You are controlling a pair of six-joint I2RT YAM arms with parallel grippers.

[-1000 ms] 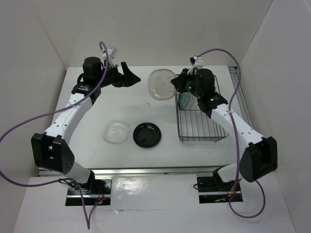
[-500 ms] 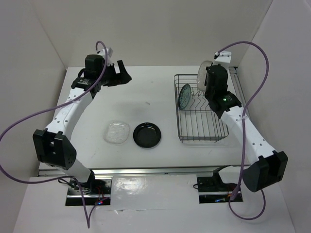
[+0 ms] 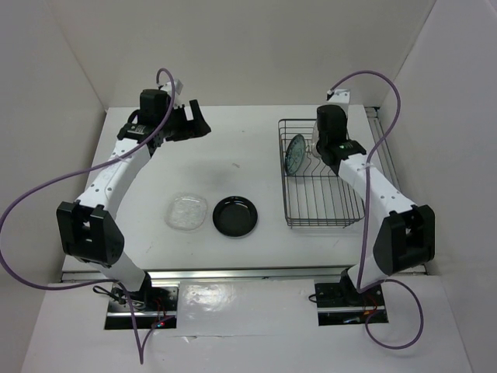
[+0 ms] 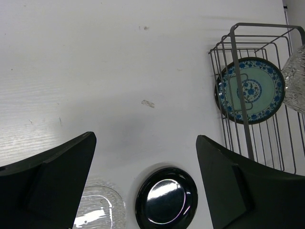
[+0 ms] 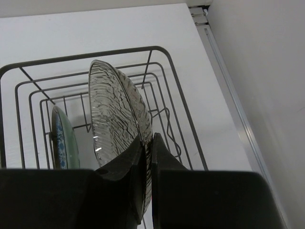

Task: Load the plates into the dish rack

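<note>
Right wrist view: the right gripper point(image 5: 147, 138) is clamped on the rim of the beige plate point(image 5: 114, 107), with one finger pressed to each face.
Beige plate: it stands on edge, tipped a little to one side, inside the outline of the dish rack point(image 5: 95, 54) at its far end. Its lower edge is hidden behind the fingers, so whether it rests on the wires cannot be told.
Teal plate point(image 5: 62, 138): it stands on edge in the rack just beside the beige plate, on that plate's left. The left wrist view shows its patterned face turned towards the rack's left wall.
Dish rack: it sits on the right half of the table point(image 3: 233, 163), with its long side running from near to far. The prongs nearer the arm bases hold nothing.
Left gripper point(image 4: 145, 138): its fingers are spread wide and grasp nothing, and it hangs above the far left part of the table, well apart from the rack.
Black plate point(image 3: 235, 215): it lies flat on the table near the middle of the near edge, left of the rack.
Glass plate point(image 3: 187, 211): it lies flat just beside the black plate, on its left. The two look close but apart.
Cables point(image 3: 46, 194): purple leads loop from both arms.
</note>
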